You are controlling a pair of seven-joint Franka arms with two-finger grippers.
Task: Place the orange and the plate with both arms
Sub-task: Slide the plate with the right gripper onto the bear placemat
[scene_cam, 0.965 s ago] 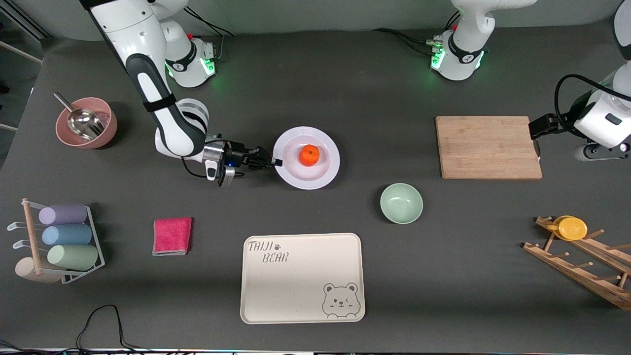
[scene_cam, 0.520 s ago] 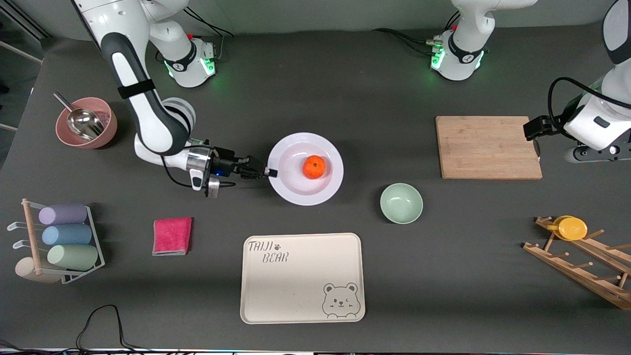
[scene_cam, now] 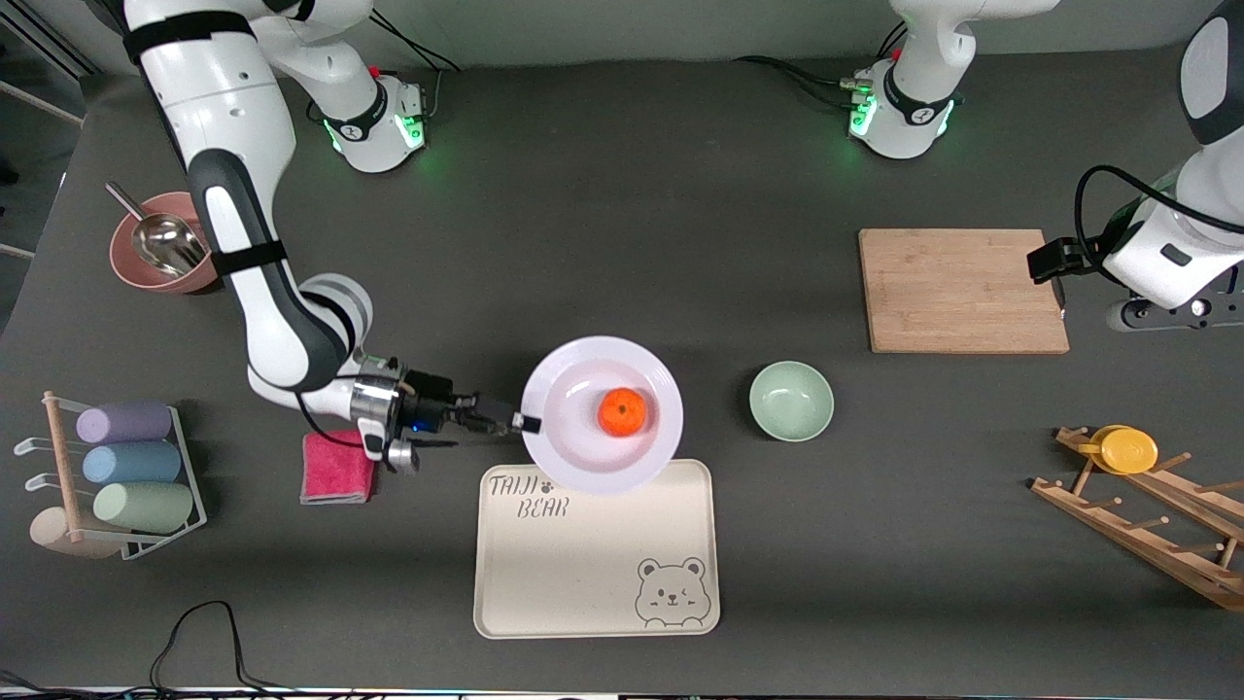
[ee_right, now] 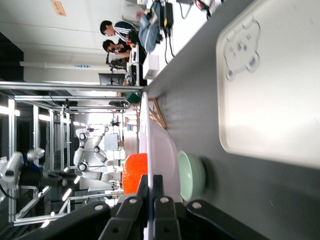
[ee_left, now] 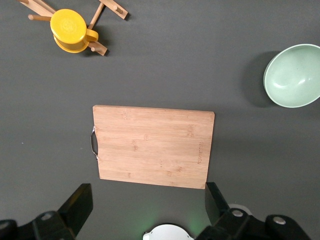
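**Plate lifted over tray edge**

Dark grey table. Front: right gripper clamped on the plate rim, plate in the air over the cream tray edge nearest the bases; orange sits on the plate. Left arm waits.

Left wrist: left gripper fingers apart, over the cutting board.

Right wrist: fingers pinch the rim, orange visible.

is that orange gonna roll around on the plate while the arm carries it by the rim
Probably a little. The orange is round and sits loose on the glossy plate, so a tilt could set it rolling. The raised rim should likely catch it. The right gripper pinches only one edge, over the cream tray, so the plate may sag.
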